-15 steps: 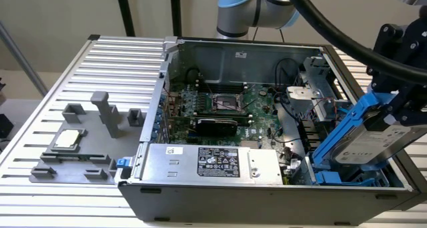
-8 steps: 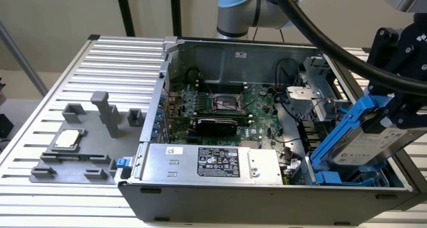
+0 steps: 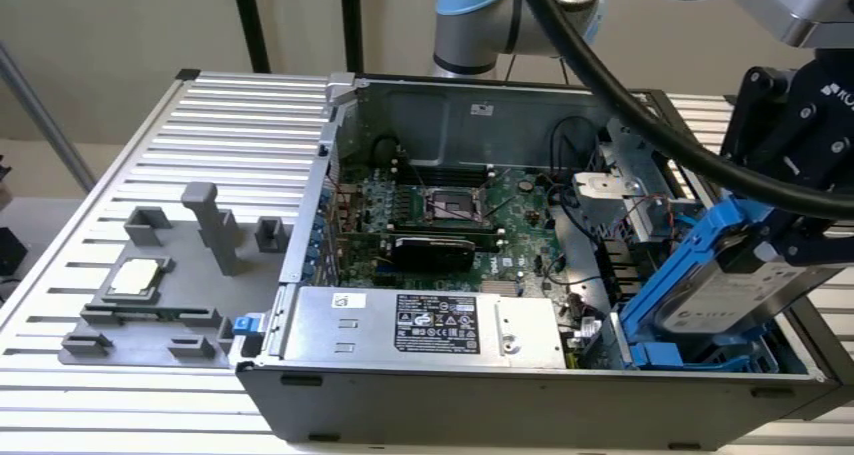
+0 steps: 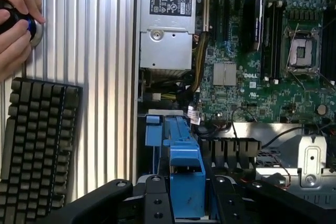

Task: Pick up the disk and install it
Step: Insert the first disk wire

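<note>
The disk (image 3: 738, 293) is a silver-grey drive with a white label in a bright blue carrier. It hangs tilted over the blue drive bay (image 3: 663, 356) in the corner of the open computer case (image 3: 534, 390), at the exterior view's right. My gripper (image 3: 790, 243) is shut on the disk's upper end. In the wrist view the carrier's blue edge (image 4: 186, 174) sits between my black fingers (image 4: 156, 203), with my gripper (image 4: 190, 205) closed on it. The disk's lower end is at the bay; whether it touches the bay is unclear.
Inside the case lie the silver power-supply box (image 3: 427, 325), the motherboard (image 3: 441, 210) and loose cables (image 3: 587, 275). A grey fixture (image 3: 147, 315) with a small square CPU chip (image 3: 138, 278) sits on the slatted table at the exterior view's left. A keyboard (image 4: 37, 145) and a person's hand (image 4: 16, 14) are beside the case.
</note>
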`<state>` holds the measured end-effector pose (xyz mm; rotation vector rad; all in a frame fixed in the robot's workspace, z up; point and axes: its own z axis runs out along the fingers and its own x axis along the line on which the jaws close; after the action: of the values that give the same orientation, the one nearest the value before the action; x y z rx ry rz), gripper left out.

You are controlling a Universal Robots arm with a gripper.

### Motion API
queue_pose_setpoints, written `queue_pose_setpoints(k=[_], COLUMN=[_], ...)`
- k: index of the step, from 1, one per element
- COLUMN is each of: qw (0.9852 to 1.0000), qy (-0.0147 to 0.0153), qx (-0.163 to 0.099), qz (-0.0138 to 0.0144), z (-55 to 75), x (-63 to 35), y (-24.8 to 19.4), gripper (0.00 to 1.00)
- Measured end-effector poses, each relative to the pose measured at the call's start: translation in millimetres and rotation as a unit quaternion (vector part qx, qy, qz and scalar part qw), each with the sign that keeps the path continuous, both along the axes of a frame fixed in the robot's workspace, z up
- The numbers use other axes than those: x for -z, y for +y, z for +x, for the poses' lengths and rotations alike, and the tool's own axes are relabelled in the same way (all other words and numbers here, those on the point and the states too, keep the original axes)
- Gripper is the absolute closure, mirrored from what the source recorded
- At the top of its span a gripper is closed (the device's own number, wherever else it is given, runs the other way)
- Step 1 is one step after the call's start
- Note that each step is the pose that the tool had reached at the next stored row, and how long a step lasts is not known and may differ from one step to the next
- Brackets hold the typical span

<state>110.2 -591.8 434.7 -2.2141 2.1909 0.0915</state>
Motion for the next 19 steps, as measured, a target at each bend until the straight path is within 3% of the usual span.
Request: queue_pose_setpoints(k=[10, 19], qw=[1.0000, 1.0000], qy=[-0.0012, -0.0012], qx=[-0.003, -0.004], qz=[0.0014, 0.0047], z=[-3.3, -3.8], x=[13.8, 30.0], y=[1.1, 1.7], gripper=[1.00, 1.00])
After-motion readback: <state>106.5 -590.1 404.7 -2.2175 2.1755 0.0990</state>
